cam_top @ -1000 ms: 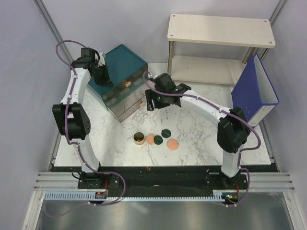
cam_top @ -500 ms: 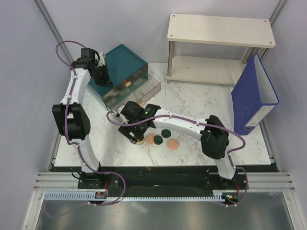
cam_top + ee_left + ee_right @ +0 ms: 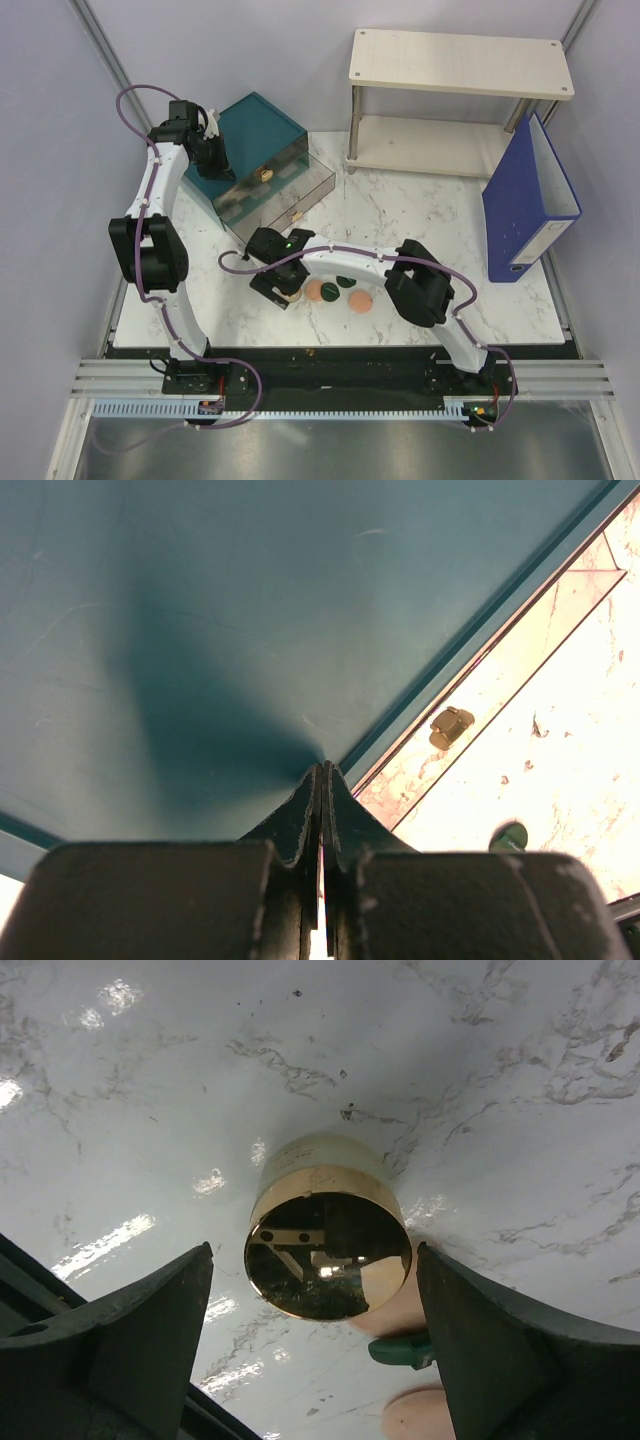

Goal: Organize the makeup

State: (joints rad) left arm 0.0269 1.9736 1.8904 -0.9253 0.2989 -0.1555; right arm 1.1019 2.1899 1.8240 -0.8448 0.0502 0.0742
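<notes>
Makeup barely started: jar [image 3: 328,1250], discs [image 3: 360,301], compacts [image 3: 347,279] loose on desk [image 3: 420,220] before teal drawer box [image 3: 255,125]; right claw [image 3: 315,1295] spread astride jar, no grip; left claw [image 3: 322,780] pressed together atop box.

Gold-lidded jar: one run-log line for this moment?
phase: pre-grasp | right gripper: open, straddling gold-lidded jar, gaps both sides | left gripper: shut, at teal drawer box top | clear bottom drawer: open
</notes>
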